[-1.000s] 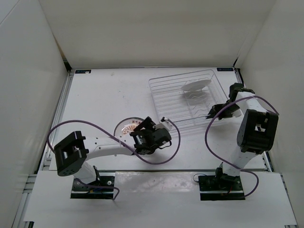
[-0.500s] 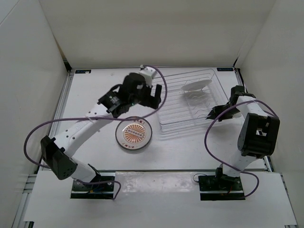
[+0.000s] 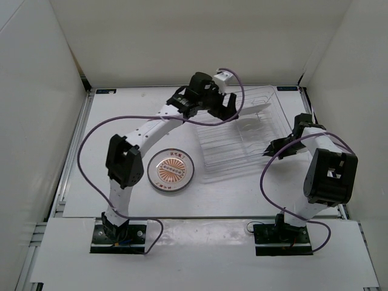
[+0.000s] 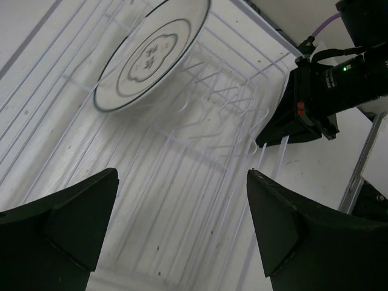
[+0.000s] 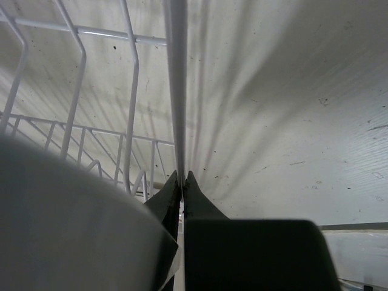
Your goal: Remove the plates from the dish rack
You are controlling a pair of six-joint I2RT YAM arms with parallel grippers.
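Dish rack [image 3: 230,145], clear and hard to trace, sat right of centre on the white counter [image 3: 121,121] between white walls. The sunburst plate [image 3: 171,170] lay apart on open counter. The left pincer [image 3: 223,114] hovered over the rack beside the white plate [image 3: 251,109].

From the left wrist, its fingers [image 4: 66,224] stood wide. The plate leaned in the tines, its top edge cut off.

From the right wrist, the right pincer [image 5: 180,182] pinched the rack's rim. A blurred pale shape [image 5: 73,236] filled one corner.
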